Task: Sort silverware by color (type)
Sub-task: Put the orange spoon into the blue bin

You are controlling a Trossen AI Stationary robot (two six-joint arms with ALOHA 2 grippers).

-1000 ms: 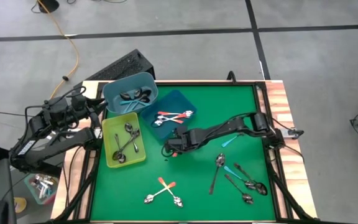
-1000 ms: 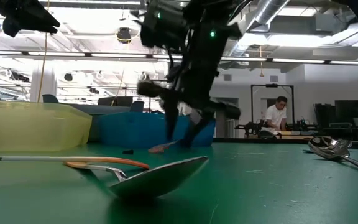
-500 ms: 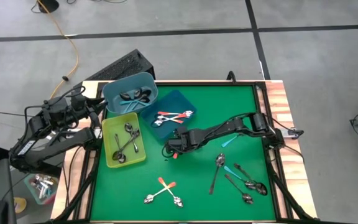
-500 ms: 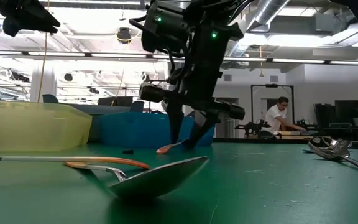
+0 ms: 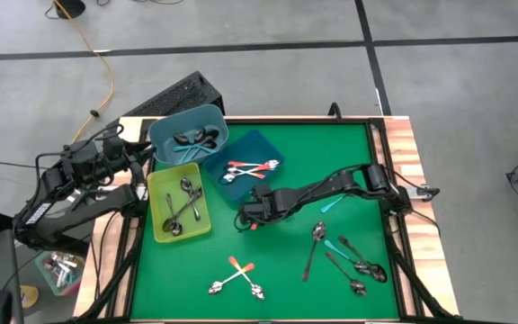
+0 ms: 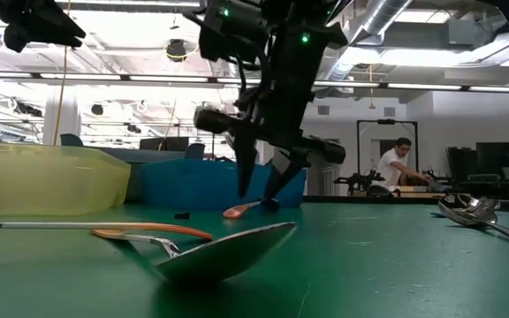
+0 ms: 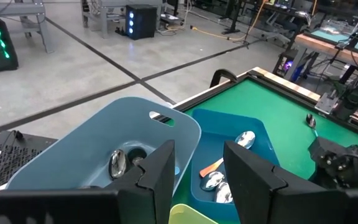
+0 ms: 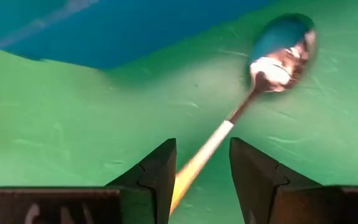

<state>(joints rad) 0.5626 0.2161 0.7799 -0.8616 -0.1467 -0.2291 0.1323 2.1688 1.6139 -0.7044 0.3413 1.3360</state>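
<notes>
Overhead, my right gripper (image 5: 248, 217) sits low on the green mat (image 5: 277, 265), just off the dark blue tray (image 5: 263, 148); my left gripper (image 5: 142, 162) waits by the light blue bin (image 5: 214, 121). At table height, my right fingers straddle an orange-handled spoon (image 6: 241, 210) lying on the mat. Through my right wrist, jaws stand parted, gripping nothing, handle between them. Risk: closing off-centre could flick the thin handle aside. Tray wall is close; open mat lies elsewhere.
</notes>
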